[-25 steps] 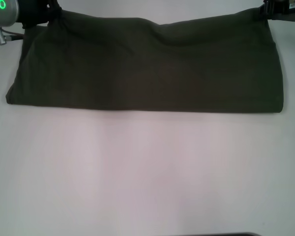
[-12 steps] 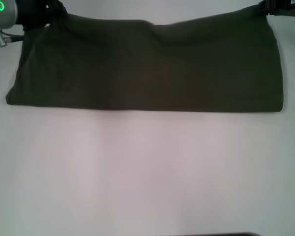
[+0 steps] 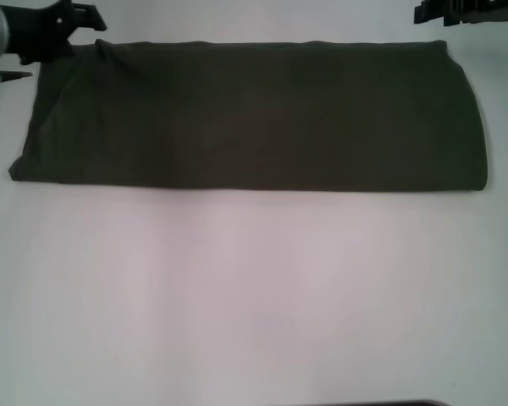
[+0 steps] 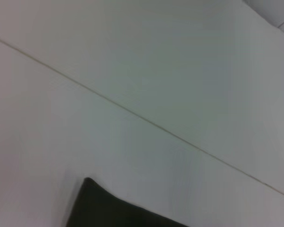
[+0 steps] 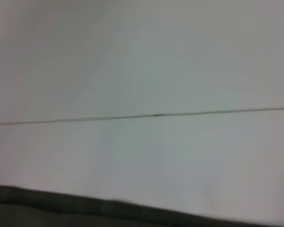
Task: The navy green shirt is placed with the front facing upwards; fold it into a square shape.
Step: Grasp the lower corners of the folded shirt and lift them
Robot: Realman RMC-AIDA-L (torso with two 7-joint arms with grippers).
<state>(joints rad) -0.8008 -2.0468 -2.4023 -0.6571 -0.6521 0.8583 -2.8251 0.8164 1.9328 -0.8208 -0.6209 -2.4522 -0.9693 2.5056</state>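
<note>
The navy green shirt [image 3: 254,114] lies flat on the white table as a long band folded across, plain side up, with no lettering showing. Its far edge runs straight. My left gripper [image 3: 83,17] hovers open just beyond the shirt's far left corner, not touching it. Beyond the far right corner, my right gripper [image 3: 432,12] also stands open and apart from the cloth. A dark corner of the shirt [image 4: 109,210] shows in the left wrist view. The right wrist view shows a strip of the shirt's edge [image 5: 85,210].
The white table [image 3: 254,296] stretches wide and bare in front of the shirt. A thin seam line [image 4: 142,120] crosses the tabletop beyond the shirt's far edge. A dark strip [image 3: 398,403] marks the table's near edge.
Both grippers held the shirt's far corners lifted; they have let go and drawn back. The far edge, which sagged in the middle, now lies flat and straight.
</note>
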